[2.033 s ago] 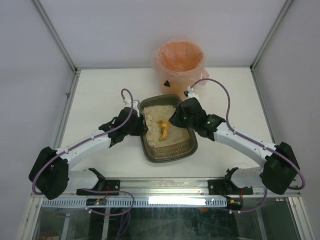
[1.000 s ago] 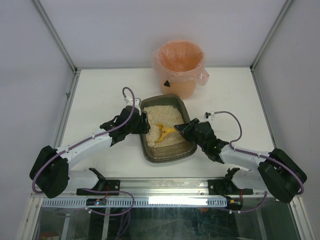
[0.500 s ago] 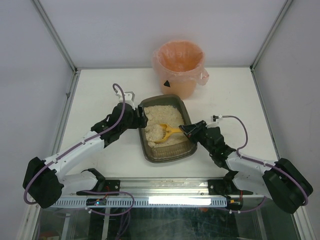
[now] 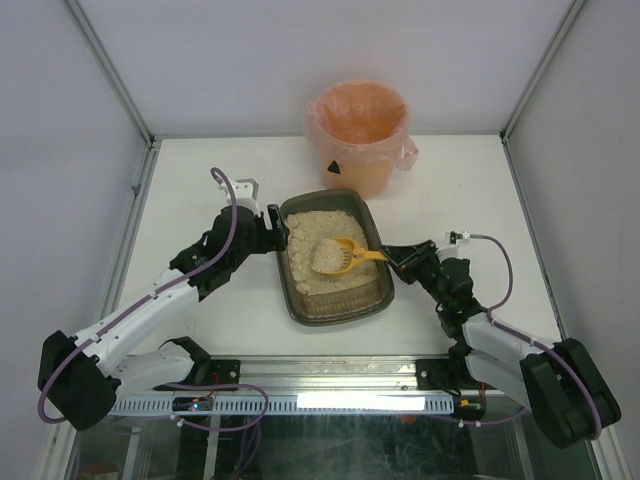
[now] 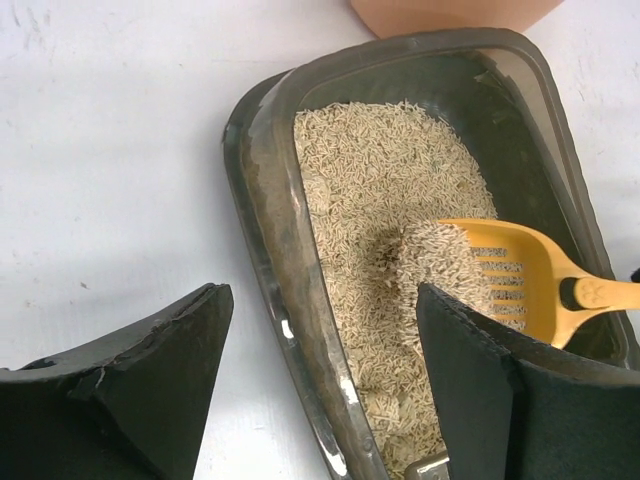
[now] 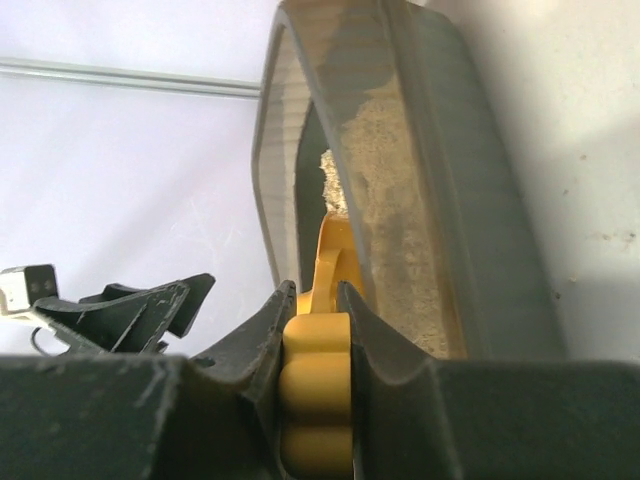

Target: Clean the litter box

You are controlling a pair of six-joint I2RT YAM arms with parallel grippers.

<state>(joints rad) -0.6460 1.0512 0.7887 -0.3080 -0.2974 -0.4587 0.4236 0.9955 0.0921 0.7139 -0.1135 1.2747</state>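
1. Two containers are in view: the litter box (image 4: 296,297), a shallow dark tray on the white table (image 4: 200,180), and a round bin (image 4: 358,135) with a pink liner.
2. Seen from the left gripper (image 4: 280,234), the litter box (image 5: 262,190) starts right under the fingers and runs ahead and to the right. Its long left wall passes between the two jaws.
3. The left gripper (image 5: 322,300) is spread wide and grips nothing. One finger sits outside the wall over the table, the other inside the tray over the litter (image 5: 380,170).
4. Beige grainy litter (image 4: 318,222) covers most of the tray floor. A bare dark strip shows along the wall farthest from the left gripper.
5. The right gripper (image 4: 397,257) is clenched on the handle of the yellow scoop (image 4: 346,256), just outside the tray's right wall.
6. In the right wrist view the handle (image 6: 315,385) is pinched tight between both fingers of the right gripper (image 6: 312,300). The litter box (image 6: 450,200) lies straight ahead of them.
7. Ahead of the right gripper, the scoop (image 5: 512,282) reaches over the tray wall into the middle of the tray. A mound of litter lies on the front of its slotted blade.
8. The bin (image 5: 440,10) stands just beyond the far end of the tray, farther from both grippers. What is inside it cannot be made out.
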